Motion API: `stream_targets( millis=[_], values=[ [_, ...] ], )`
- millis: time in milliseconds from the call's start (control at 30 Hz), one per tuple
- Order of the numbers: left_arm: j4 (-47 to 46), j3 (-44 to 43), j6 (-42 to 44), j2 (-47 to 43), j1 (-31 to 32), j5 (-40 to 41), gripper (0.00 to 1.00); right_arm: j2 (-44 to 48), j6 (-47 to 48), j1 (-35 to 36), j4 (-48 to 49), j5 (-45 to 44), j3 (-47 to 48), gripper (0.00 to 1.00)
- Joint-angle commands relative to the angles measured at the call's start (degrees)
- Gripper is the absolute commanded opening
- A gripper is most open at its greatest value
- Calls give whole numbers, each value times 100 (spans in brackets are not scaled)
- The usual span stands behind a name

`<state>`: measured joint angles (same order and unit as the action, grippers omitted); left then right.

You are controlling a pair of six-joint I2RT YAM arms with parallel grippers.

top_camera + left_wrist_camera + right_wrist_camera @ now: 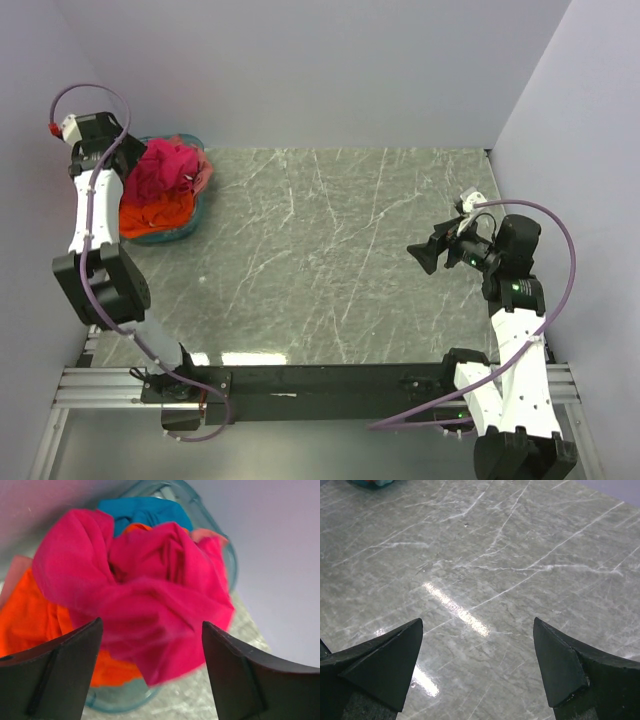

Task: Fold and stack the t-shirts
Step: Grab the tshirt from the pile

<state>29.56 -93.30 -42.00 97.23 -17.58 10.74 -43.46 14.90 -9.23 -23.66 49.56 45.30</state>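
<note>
Basket holds one crimson-pink shirt, one orange shirt, one salmon shirt, one blue shirt.

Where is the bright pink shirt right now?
The pink shirt is heaped in the teal basket atop the orange shirt, at the far left corner of the table in the top view.

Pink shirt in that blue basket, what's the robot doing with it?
The left gripper hangs right over the crimson-pink t-shirt with its jaws open, seemingly ready to grab but not holding it yet. That shirt sits bunched on top of the orange t-shirt in the teal basket at the far left corner of the table. The right gripper waits open above bare table, holding nothing. No shirt is folded yet.
</note>
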Motion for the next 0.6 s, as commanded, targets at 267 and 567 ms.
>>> stream_targets(
  millis=[267, 567],
  values=[
    [156, -760, 499, 131, 132, 16, 0, 163, -22, 36, 134, 115, -56, 96],
    [-2338, 277, 114, -2426, 544, -2187, 0, 110, -30, 27, 177, 1, -82, 96]
  ],
)
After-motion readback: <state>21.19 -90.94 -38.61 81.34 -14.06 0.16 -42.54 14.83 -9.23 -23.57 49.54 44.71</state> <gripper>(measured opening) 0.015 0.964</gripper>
